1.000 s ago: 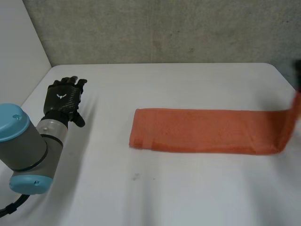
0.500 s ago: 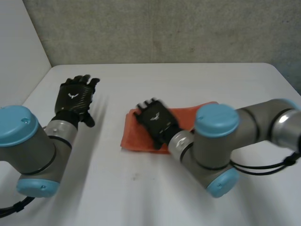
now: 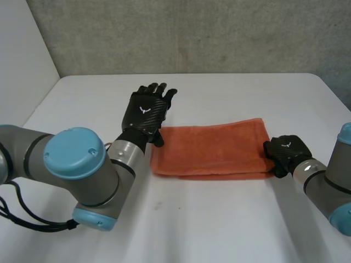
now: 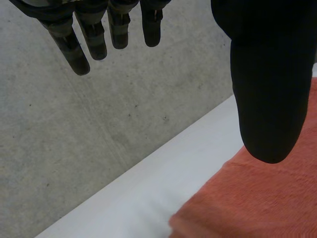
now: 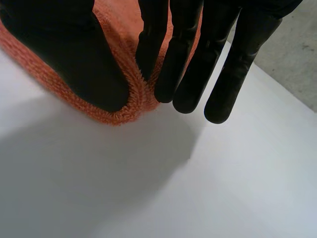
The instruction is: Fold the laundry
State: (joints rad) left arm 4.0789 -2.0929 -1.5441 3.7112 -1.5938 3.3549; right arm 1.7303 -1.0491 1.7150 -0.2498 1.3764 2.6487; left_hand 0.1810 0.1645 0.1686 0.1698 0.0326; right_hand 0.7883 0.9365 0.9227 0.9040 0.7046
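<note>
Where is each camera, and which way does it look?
Head view: between and behind the arms, looking down at the white table and orange towel; both arms, left hand and right hand show.
Left wrist view: on the left wrist, looking along the palm past the towel's corner to a concrete wall; its straight fingers and thumb show.
Right wrist view: on the right wrist, looking down at the table; its thumb and fingers pinch the towel's end.
All three see the towel and table.

surface: white table | on it: orange towel, seemingly folded double, lying flat
</note>
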